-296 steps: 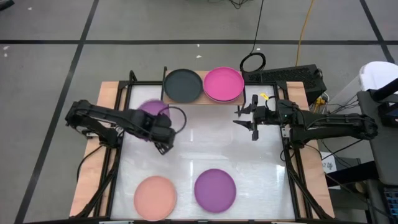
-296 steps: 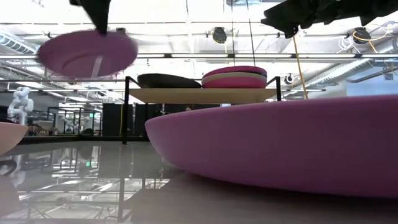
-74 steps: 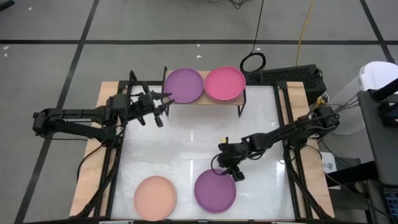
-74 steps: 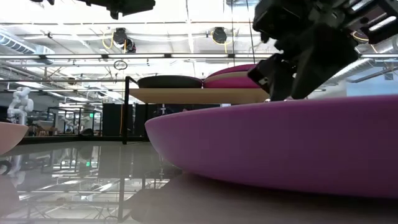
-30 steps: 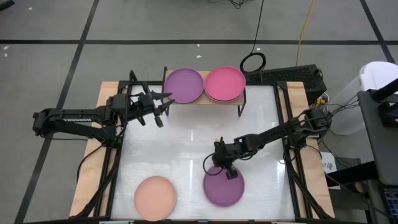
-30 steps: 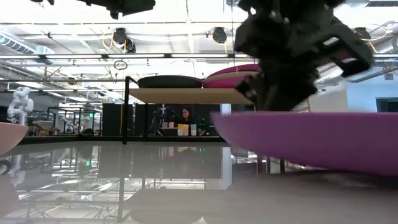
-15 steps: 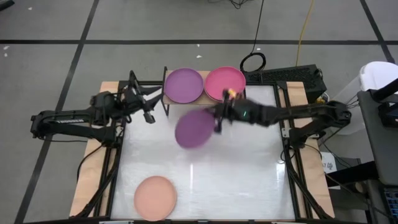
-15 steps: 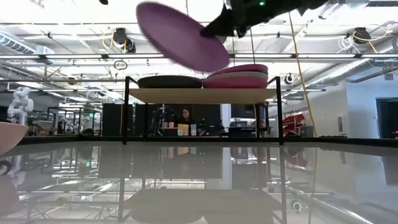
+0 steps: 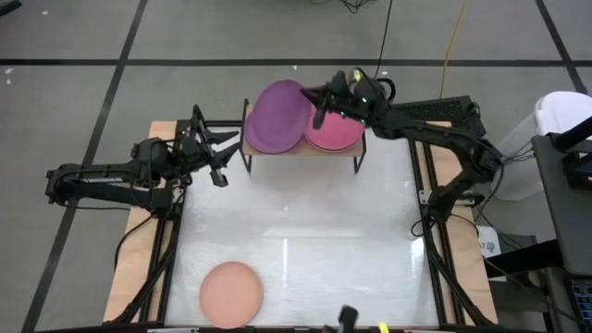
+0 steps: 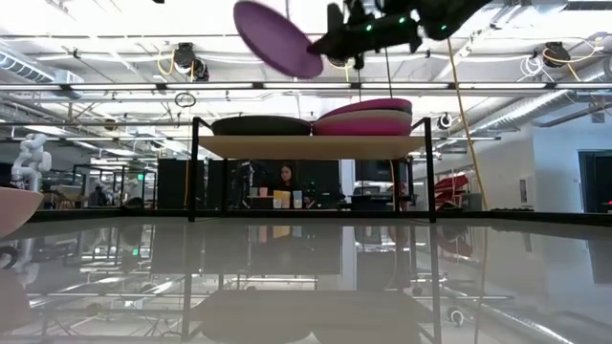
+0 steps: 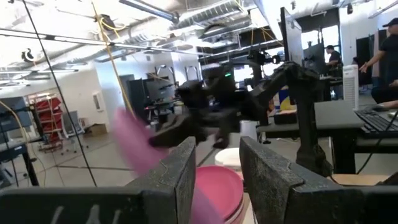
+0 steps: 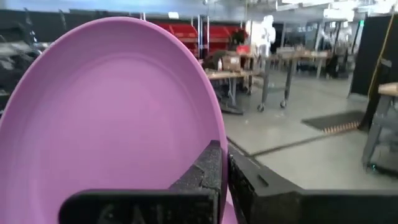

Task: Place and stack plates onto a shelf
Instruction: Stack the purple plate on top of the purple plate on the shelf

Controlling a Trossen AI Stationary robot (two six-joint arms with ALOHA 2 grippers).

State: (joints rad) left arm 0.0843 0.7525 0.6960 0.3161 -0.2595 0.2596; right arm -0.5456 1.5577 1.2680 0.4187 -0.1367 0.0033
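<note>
My right gripper [image 9: 319, 104] is shut on a purple plate [image 9: 276, 113] that hangs tilted above the left end of the shelf [image 10: 311, 146]. The plate covers most of the left stack there, which shows as a dark stack [image 10: 260, 124] in the low view. A pink-topped stack [image 9: 338, 131] rests on the shelf's right half. A peach plate [image 9: 231, 290] lies flat on the table near its front edge. My left gripper [image 9: 218, 154] stands open just left of the shelf, touching nothing. My right gripper pinches the purple plate's rim [image 12: 214, 134] between its two fingers, at the plate's right-hand edge. The fingers come roughly level from the table's right. The plate is lifted clear above the shelf [image 10: 277, 38] and tilted, its free left side highest.
Black frame rails [image 9: 431, 231] run along the table's sides. A keyboard [image 9: 421, 113] and a cable loop [image 9: 376, 91] lie behind the shelf at the back right. The white table top [image 9: 305, 231] stretches between shelf and peach plate. A person sits in the room beyond [image 10: 285, 177].
My right gripper has carried the purple plate from low over the table's near part up and toward the far edge, to above the shelf's left stack; the plate has tipped from level to slanted. My left gripper has risen and shifted slightly toward the table's far edge.
</note>
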